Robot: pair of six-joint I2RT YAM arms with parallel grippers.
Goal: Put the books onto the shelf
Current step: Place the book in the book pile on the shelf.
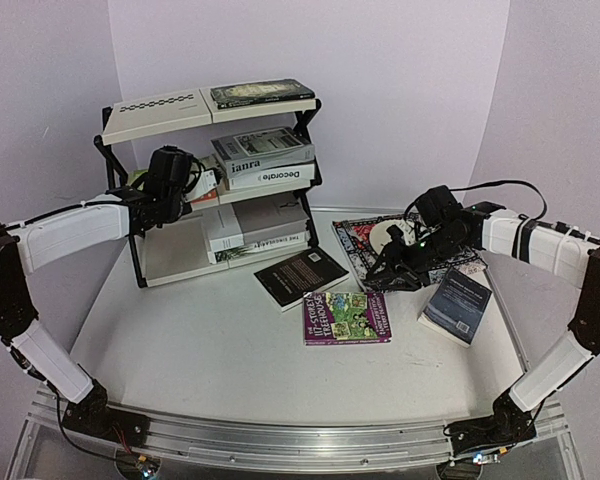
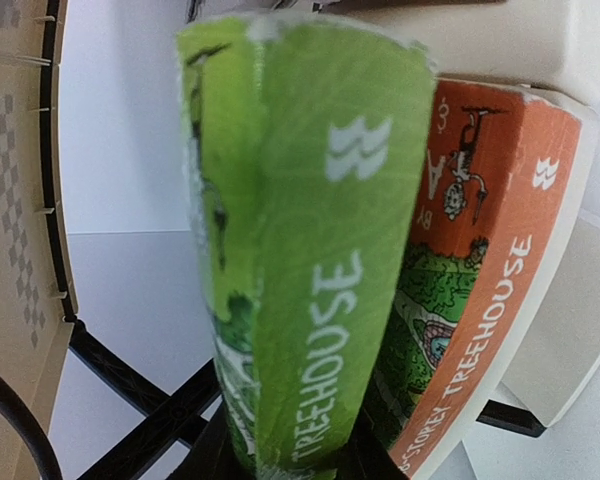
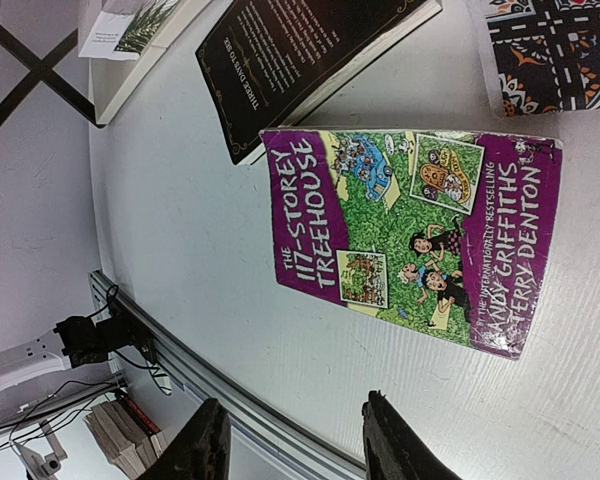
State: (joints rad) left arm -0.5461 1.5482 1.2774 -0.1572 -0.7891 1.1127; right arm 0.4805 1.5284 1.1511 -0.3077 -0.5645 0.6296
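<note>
117-Storey Treehouse paperback (image 1: 346, 317) on table (image 1: 200, 350), before shelf (image 1: 160, 105); placemat (image 1: 358, 238) behind.

Green paperback (image 2: 310, 250), purple paperback (image 3: 410, 235) glossy — table (image 3: 200, 260) matt white

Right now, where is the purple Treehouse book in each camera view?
Top external: purple Treehouse book flat on the table, centre, below and right of the black book.
Left wrist: not in it.
Right wrist: purple Treehouse book mid-frame; the black book, the shared landmark, above it.
</note>
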